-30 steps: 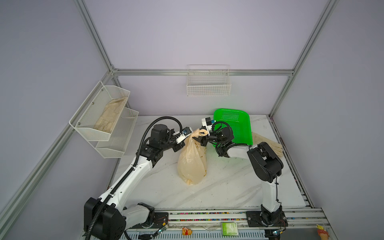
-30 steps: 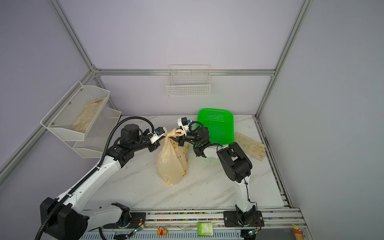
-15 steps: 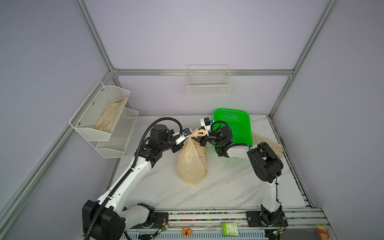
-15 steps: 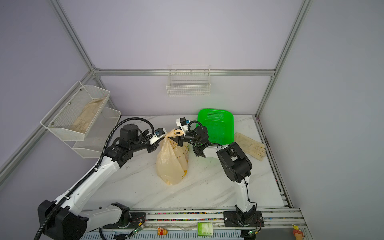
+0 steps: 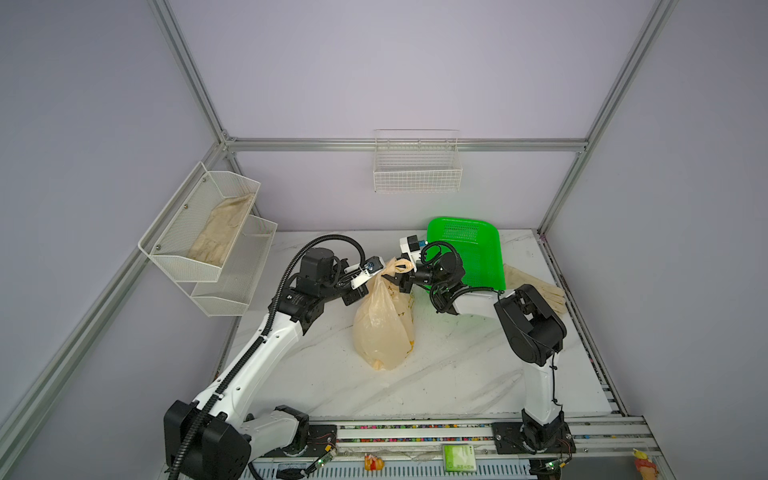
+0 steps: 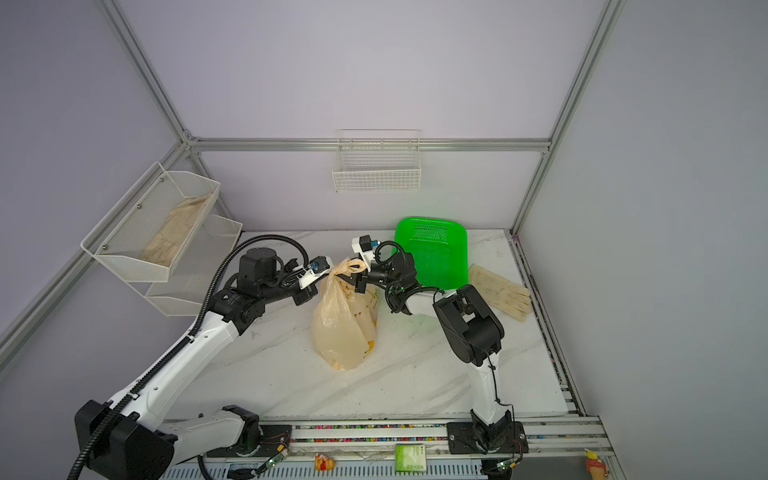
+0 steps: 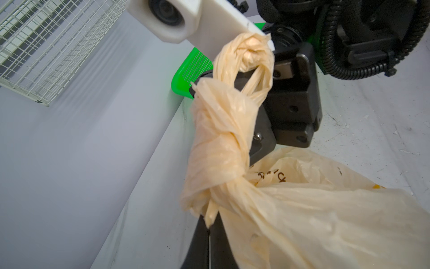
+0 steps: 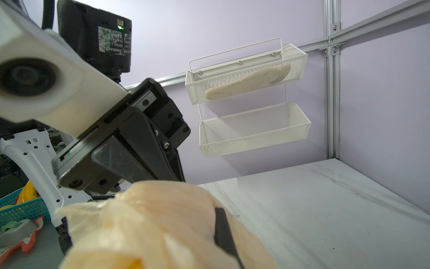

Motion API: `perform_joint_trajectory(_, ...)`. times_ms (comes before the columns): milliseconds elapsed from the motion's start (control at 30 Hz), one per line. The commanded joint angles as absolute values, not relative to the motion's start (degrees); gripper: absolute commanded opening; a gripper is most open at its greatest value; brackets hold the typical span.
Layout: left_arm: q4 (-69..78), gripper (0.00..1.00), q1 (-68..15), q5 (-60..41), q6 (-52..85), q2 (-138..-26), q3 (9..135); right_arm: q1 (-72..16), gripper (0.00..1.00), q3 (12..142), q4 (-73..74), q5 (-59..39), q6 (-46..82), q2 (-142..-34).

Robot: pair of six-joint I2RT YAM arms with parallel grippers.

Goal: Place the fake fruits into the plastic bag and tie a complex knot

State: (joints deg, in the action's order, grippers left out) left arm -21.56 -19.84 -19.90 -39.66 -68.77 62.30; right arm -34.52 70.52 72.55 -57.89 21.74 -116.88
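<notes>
Looking down in both top views, you see the plastic bag (image 5: pixel 380 328) standing on the marble table (image 5: pixel 457 374) at mid-scene, its base on the slab and its neck drawn upward between the two arms. It stands just left of the green basket (image 5: pixel 465 249), which sits at the far right of the table. A pair of beige gloves (image 5: pixel 536 286) lies right of that basket.

The left gripper (image 5: pixel 374 279) meets the neck from the left. In the left wrist view its fingers (image 7: pixel 197 246) are pressed together on a strand of film just under the knot (image 7: pixel 218 149), with only a hairline gap between them. The right gripper (image 5: pixel 400 277) meets the neck from the right, closed on the small handle loop (image 7: pixel 250 52) above the knot. One finger (image 8: pixel 223 233) shows against the film in the right wrist view.

The knot is a thick twisted roll of peach film, held clear of the table. Yellow patches (image 5: pixel 409 343) show through the bag's near right side; you cannot tell whether they are fruit or print. On the left wall hangs a two-tier mesh rack (image 5: pixel 208 266) with a pale glove (image 5: pixel 220 232) in its upper tray.
</notes>
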Motion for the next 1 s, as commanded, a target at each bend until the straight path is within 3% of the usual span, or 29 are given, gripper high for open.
perform_joint_trajectory(0, -19.98, 0.00, -19.95, -20.66, -38.28, -68.56, 68.70, -34.63, 0.00, 71.26, 73.11, -57.35, 20.69, -115.00)
perform_joint_trajectory(133, -21.22, 0.00, -19.95, -17.98, -35.90, -68.04, 69.16, -34.16, 0.01, 70.62, 71.38, -56.40, 19.10, -114.02)
perform_joint_trajectory(400, -24.09, 0.00, -19.95, -14.20, -34.17, -68.00, 69.57, -32.87, 0.26, 68.57, 68.84, -55.33, 16.40, -112.22)
perform_joint_trajectory(633, -24.56, 0.00, -19.95, -13.38, -32.97, -68.09, 69.52, -31.89, 0.36, 66.82, 63.17, -53.74, 11.49, -109.12)
perform_joint_trajectory(733, -24.59, 0.00, -19.95, -13.42, -32.43, -68.03, 69.52, -31.14, 0.40, 65.48, 56.86, -51.82, 6.51, -106.31)
perform_joint_trajectory(800, -24.53, 0.00, -19.95, -13.62, -32.19, -67.84, 69.52, -30.47, 0.51, 64.10, 51.89, -49.71, 2.53, -103.89)
perform_joint_trajectory(967, -23.89, 0.00, -20.04, -13.87, -32.07, -67.67, 68.83, -29.09, 0.61, 61.03, 40.18, -44.72, -4.40, -97.13)
